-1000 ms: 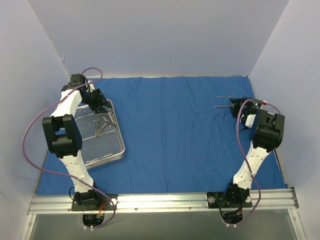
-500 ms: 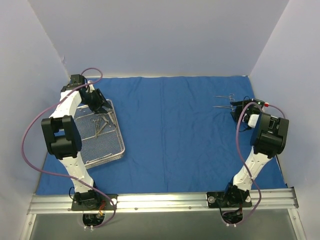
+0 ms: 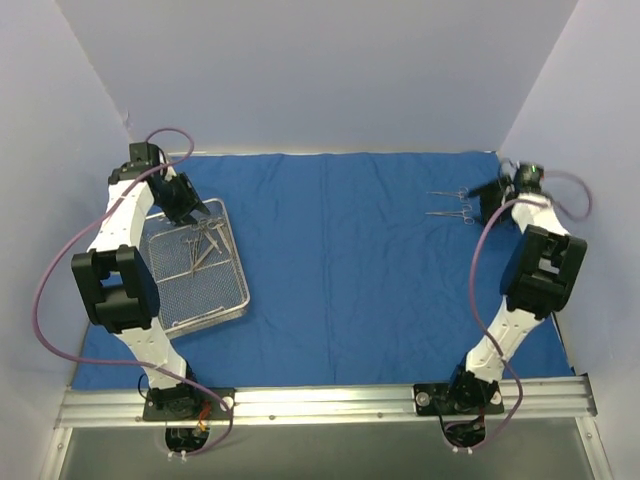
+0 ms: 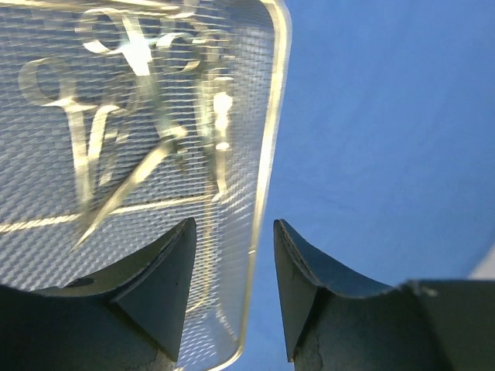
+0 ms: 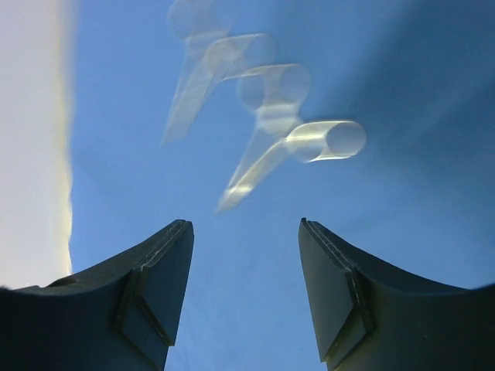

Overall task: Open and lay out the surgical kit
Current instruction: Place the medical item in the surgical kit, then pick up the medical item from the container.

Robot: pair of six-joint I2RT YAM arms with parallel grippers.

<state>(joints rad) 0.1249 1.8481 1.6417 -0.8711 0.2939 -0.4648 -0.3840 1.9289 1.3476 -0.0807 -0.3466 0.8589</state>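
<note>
The royal-blue cloth wrap (image 3: 340, 260) lies spread flat over the table. On its left stands the silver wire-mesh tray (image 3: 215, 300) with several scissor-handled instruments (image 3: 205, 240) in its far part. My left gripper (image 3: 195, 213) hovers open at the tray's far right corner. In the left wrist view its jaws (image 4: 232, 232) straddle the tray rim (image 4: 271, 154), with the instruments (image 4: 139, 116) ahead. Two more instruments (image 3: 448, 203) lie side by side on the cloth at far right. My right gripper (image 3: 480, 205) is open and empty just right of them; they show blurred (image 5: 263, 116) beyond its jaws (image 5: 246, 228).
White walls close in the back and both sides. The cloth's far edge (image 3: 330, 155) runs along the back wall. A metal rail (image 3: 320, 400) carries both arm bases at the near edge. A purple cable (image 3: 45, 290) loops out beside the left arm.
My right gripper has opened wider and risen a little, staying beside the two instruments on the cloth. The left arm has shifted slightly back and to the left.
</note>
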